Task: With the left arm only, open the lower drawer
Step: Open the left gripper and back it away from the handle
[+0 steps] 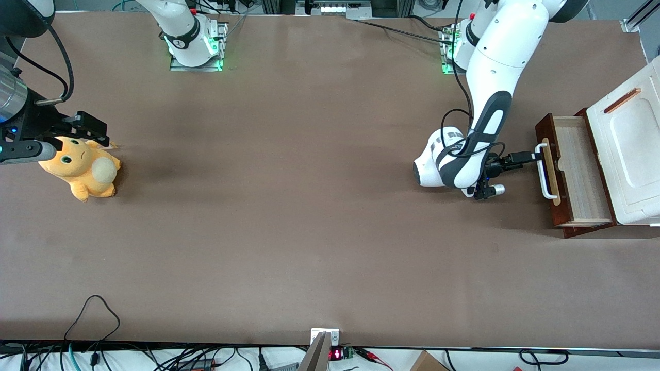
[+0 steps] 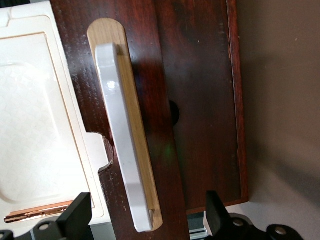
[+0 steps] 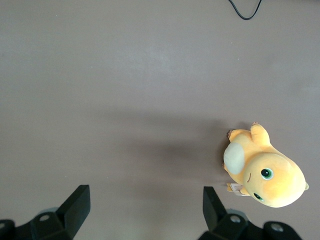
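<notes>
The slim black gripper of the glossy white left arm sits at the white loop handle of the lower drawer, at the working arm's end of the brown table. In the wrist view its two black fingers stand spread wide apart, one on each side of the handle, with no contact visible. The drawer, a shallow tray with a dark reddish-brown wood front and a pale wood strip under the handle, is pulled partly out from beneath the white boxy cabinet top. The front view shows its light wood inside, with nothing lying in it; the wrist view shows only the drawer front, the strip and part of the white top. The front and right wrist views alone show a yellow-orange plush toy lying on the table toward the parked arm's end, well apart from the drawer.
</notes>
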Tool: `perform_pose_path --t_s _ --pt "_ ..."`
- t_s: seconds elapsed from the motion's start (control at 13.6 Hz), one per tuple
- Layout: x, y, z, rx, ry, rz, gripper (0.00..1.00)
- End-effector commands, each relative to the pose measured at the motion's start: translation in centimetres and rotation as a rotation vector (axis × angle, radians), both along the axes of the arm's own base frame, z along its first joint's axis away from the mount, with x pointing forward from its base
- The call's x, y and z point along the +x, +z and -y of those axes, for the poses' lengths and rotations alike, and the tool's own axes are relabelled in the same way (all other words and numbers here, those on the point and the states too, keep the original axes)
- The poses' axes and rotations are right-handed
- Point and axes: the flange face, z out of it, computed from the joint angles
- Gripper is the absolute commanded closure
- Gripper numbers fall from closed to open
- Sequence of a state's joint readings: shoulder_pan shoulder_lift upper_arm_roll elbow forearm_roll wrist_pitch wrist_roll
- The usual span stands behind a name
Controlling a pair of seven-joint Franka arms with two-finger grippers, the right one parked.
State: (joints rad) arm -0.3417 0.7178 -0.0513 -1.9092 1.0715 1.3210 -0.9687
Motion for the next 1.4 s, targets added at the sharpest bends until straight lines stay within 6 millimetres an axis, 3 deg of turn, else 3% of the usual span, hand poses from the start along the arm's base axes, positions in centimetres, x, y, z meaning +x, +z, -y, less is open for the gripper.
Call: perform_pose_path --t_s 0.0,0.22,0.59,0.74,1.03,1.33 --pt "2.9 4.0 0.1 -0.103 0.092 -0.055 0.0" --pt "5.8 8.7 0.5 -0.25 0.149 -0.091 0.0" --pt "7.1 13.4 1.9 -0.521 0.176 -0.049 0.0" --pt "7.4 15.4 1.2 -0.618 0.193 -0.071 0.0" --pt "10.4 21.8 -1.5 -0.866 0.242 -0.053 0.0" --pt "11.6 25.8 -2.5 -0.993 0.275 0.028 0.0"
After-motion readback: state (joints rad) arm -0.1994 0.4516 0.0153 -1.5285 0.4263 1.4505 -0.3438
